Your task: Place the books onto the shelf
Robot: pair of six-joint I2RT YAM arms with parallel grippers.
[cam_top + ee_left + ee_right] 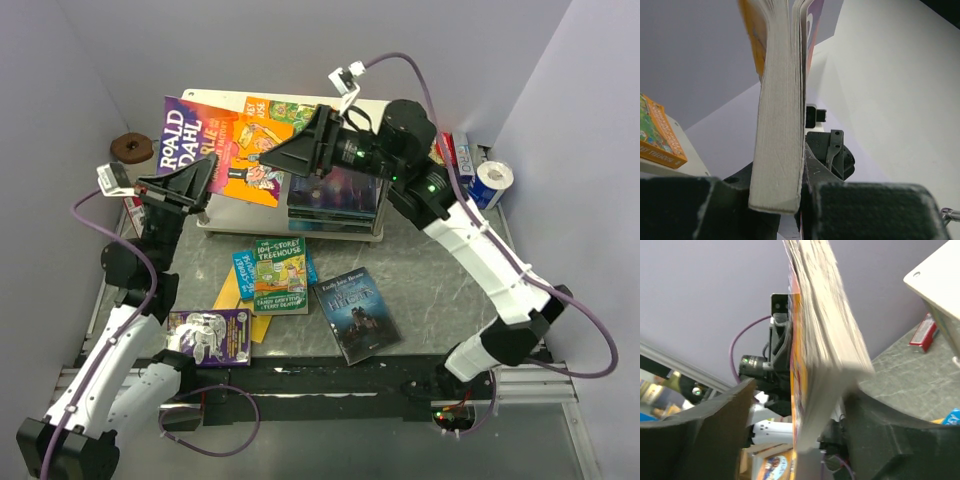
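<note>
Not even halfway I reckon: the Roald Dahl book (200, 140) is clamped between the left jaws, the right jaws sit apart around its other edge above the shelf (935, 280), a dark stack (335, 195) is shelved just under them, and the green (280, 275), castle (357, 313) and purple (208, 337) books wait on the tabletop (440, 290) below and nearer than both.

Roald Dahl book (215, 150) hangs tilted over the shelf's (262, 223) 9 o'clock end. Treehouse books (278, 275), castle book (357, 313) and purple book (210, 337) lie flat at its 6 o'clock.

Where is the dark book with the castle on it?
In the top view, the castle book lies flat on the table, right of the green Treehouse book and nearer than the shelf.
</note>
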